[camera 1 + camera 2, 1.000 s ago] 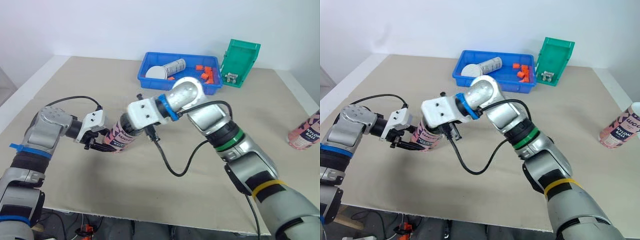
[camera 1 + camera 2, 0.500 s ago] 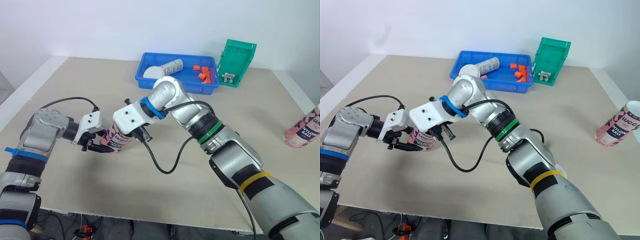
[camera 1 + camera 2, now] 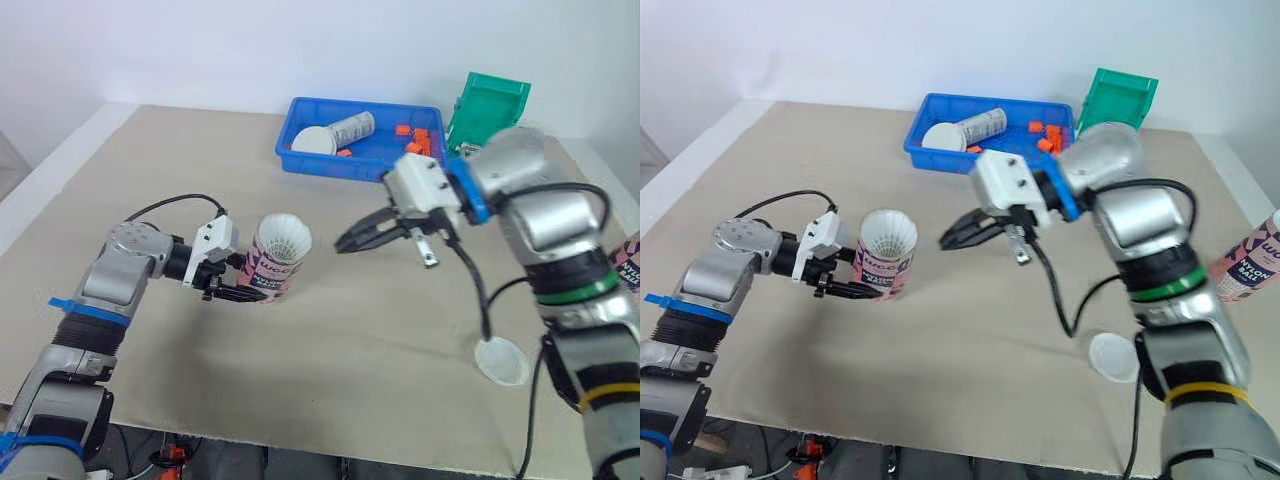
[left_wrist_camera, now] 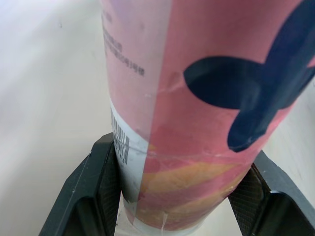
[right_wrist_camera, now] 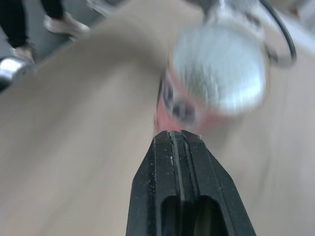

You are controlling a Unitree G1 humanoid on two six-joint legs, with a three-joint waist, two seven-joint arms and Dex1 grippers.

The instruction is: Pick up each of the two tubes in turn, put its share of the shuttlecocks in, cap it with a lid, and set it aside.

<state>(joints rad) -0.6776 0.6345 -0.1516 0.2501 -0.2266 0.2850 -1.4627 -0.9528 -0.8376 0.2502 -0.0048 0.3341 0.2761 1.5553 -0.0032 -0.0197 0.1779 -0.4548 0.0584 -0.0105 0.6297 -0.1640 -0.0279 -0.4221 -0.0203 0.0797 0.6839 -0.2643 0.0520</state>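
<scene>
My left gripper is shut on the lower part of a pink patterned tube, held tilted just above the table. White shuttlecock feathers fill its open top. In the left wrist view the fingers clamp both sides of the tube. My right gripper hangs shut and empty to the right of the tube, a short gap away, pointing at it. A white lid lies on the table at the front right. The second pink tube stands at the far right edge.
A blue tray at the back holds a white lid, a lying tube and orange pieces. A green bin stands tilted beside it. A black cable loops under my right arm.
My right arm has pulled back from the tube toward the right. The tube's top now shows the shuttlecock feathers, and the white lid is uncovered. The camera has shifted.
</scene>
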